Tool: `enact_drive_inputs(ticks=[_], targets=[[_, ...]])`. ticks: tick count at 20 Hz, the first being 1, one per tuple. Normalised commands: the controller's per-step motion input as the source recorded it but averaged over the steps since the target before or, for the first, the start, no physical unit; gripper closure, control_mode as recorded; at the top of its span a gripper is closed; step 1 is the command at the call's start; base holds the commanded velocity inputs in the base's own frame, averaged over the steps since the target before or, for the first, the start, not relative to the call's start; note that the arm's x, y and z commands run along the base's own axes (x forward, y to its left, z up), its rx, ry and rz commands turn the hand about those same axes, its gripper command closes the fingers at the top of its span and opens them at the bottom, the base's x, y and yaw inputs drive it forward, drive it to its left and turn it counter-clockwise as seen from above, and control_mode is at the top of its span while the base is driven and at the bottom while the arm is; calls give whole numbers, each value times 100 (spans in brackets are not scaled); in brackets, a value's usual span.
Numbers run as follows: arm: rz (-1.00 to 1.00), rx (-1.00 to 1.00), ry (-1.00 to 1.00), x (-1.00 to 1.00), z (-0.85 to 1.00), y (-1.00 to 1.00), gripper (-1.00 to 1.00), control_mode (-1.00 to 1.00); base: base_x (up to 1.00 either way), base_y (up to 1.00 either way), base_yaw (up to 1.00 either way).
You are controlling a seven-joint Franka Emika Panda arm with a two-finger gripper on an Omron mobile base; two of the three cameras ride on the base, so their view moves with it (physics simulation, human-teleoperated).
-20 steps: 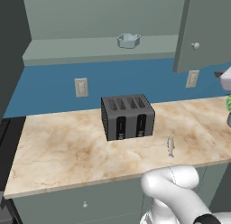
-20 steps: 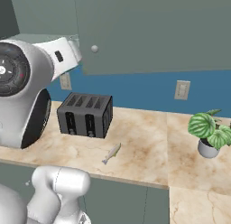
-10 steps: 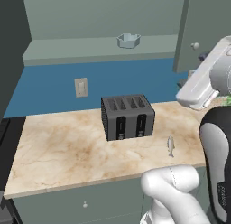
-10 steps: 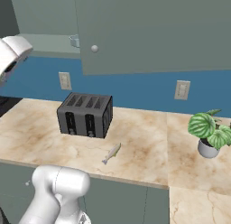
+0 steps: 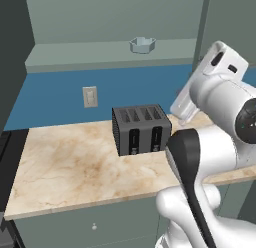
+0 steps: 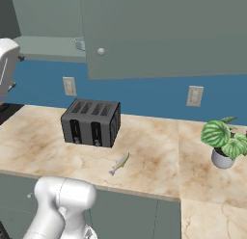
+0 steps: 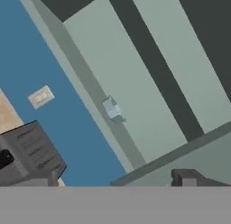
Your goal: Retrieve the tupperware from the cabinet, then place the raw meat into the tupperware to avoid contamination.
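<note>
The grey-green cabinet (image 5: 115, 17) stands open, and the small pale blue-grey tupperware (image 5: 142, 44) sits on its bottom shelf. In the hand view the tupperware (image 7: 111, 107) lies ahead of my gripper (image 7: 115, 179), well apart from it. The gripper is open with nothing between its fingertips (image 7: 185, 177). The raw meat (image 6: 119, 163), a slim silvery fish, lies on the counter in front of the toaster (image 6: 91, 122). My arm (image 5: 220, 107) hides it in the left base view. In the right base view the open cabinet door (image 6: 164, 35) covers most of the tupperware (image 6: 78, 43).
A dark four-slot toaster (image 5: 141, 129) stands mid-counter on the beige marble top (image 5: 75, 162). A potted plant (image 6: 224, 144) sits at the right. Wall outlets (image 5: 90, 97) are on the blue backsplash. The open door's knob (image 6: 101, 52) juts over the counter.
My arm has swung up and across. It now looms at the right of the left base view, covering the fish, and has drawn back to the left edge of the right base view.
</note>
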Motion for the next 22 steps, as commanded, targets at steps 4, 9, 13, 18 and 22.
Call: enact_drive_inputs(ticks=[4,9,13,18,22], targets=[[-15,-20,-7,64,-13,19,-100,-100,0,0,0],[-16,-15,-1,71,-2,7,-100,-100,0,0,0],[-24,-14,0,66,0,0,-100,-100,0,0,0],[-26,-7,0,64,0,-3,-100,-100,0,0,0],[-26,-2,0,60,0,-11,-100,-100,0,0,0]])
